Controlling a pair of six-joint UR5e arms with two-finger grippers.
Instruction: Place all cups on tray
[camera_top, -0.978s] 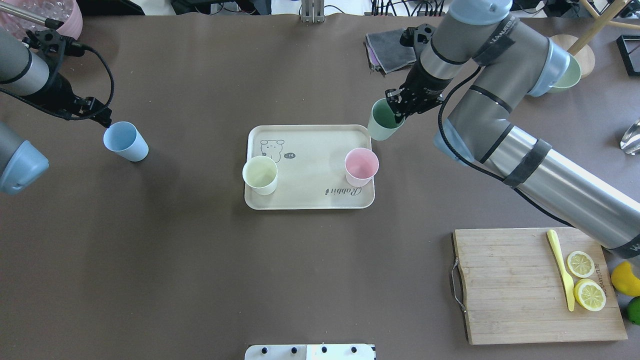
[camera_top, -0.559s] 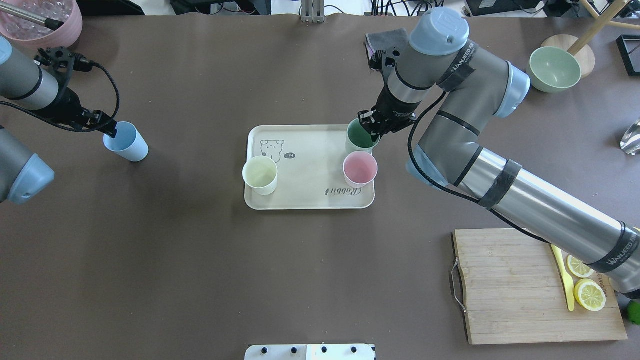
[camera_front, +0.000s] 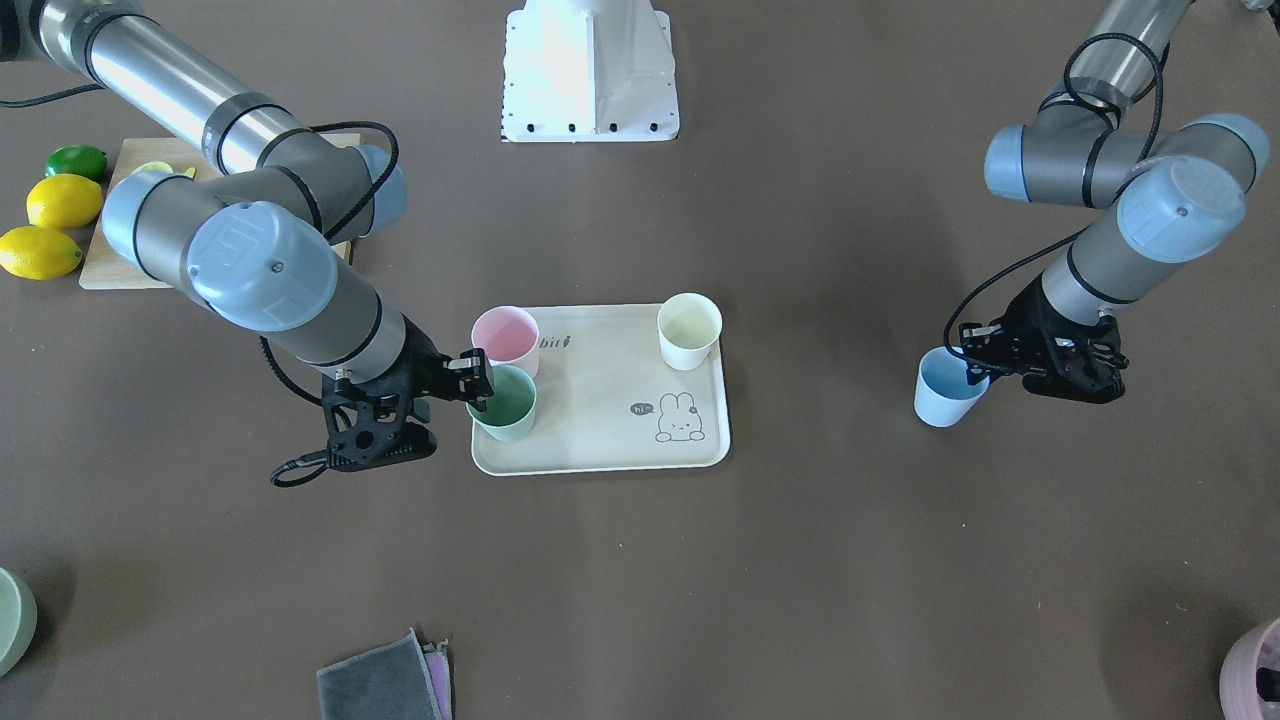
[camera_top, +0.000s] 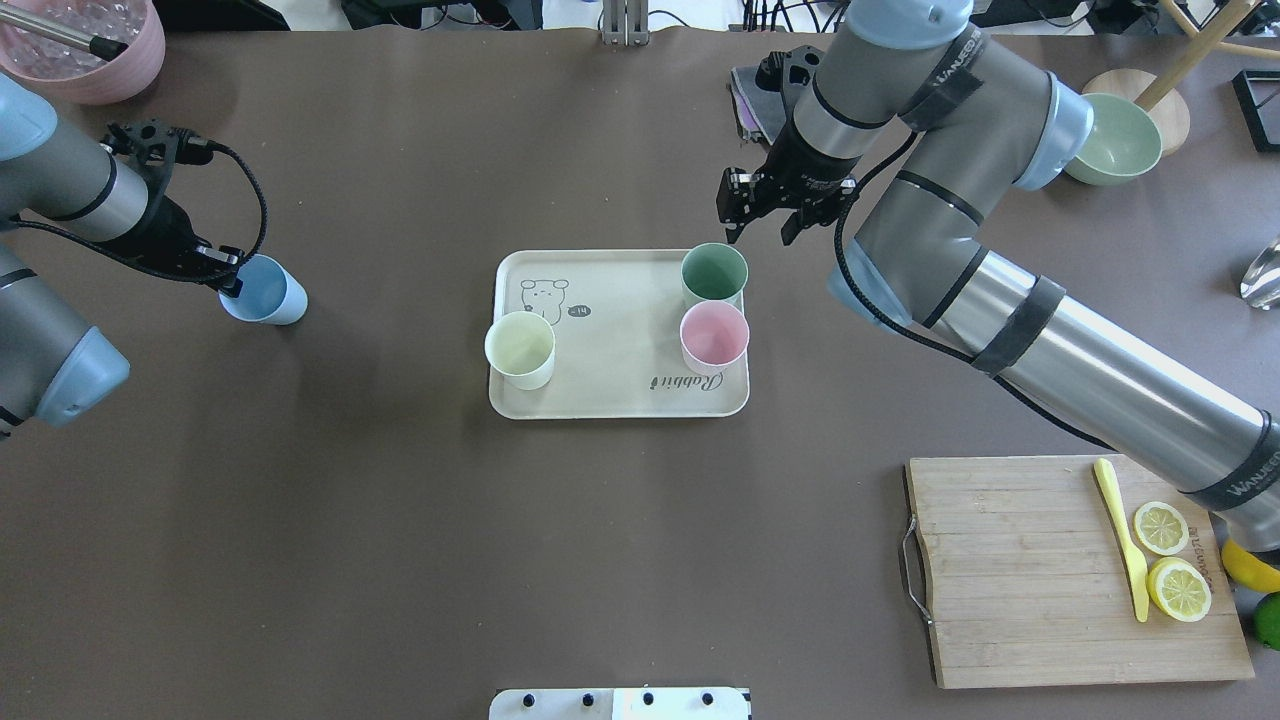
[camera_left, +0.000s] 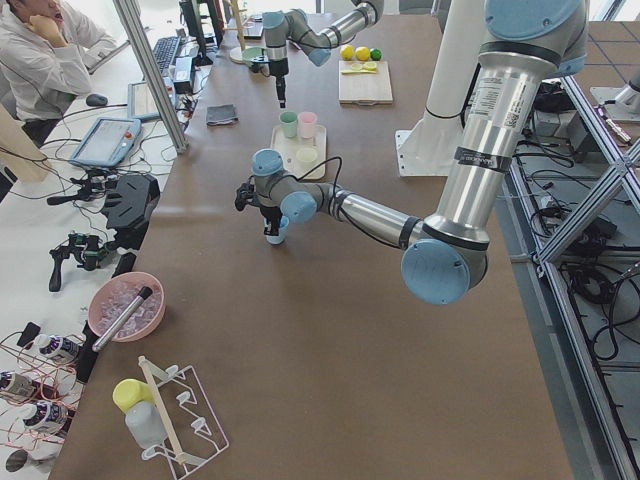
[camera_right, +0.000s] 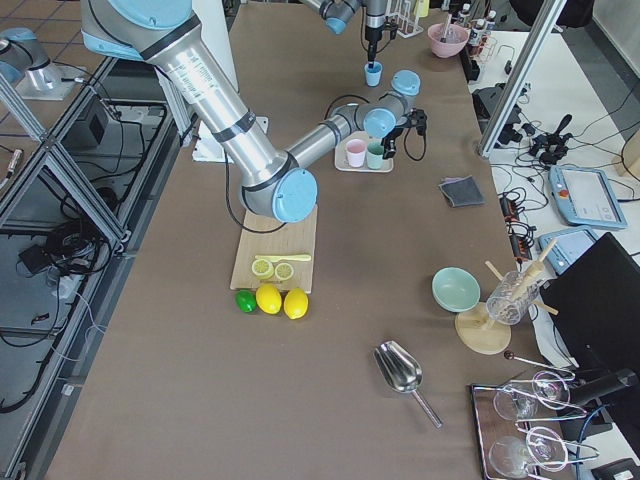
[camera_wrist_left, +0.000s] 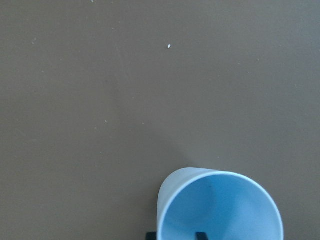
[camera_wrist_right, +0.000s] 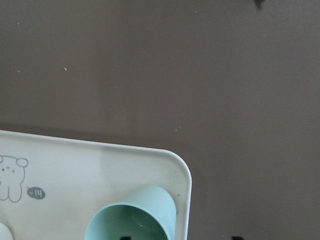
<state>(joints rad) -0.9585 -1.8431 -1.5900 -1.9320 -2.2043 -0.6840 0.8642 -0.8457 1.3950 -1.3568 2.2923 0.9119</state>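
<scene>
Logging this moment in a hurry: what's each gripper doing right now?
Left gripper: closed on the rim of the light blue cup.
Right gripper: open, holding nothing; the sage green cup stands free on the tray.

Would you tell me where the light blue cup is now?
Overhead view: the light blue cup stands on the table at far left, off the tray, the left hand at its rim.

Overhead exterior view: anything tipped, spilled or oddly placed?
Nothing stands out. The sage green plastic cup, pink cup and cream cup stand upright on the beige rectangular tray; the light blue cup is upright at the left hand.
</scene>
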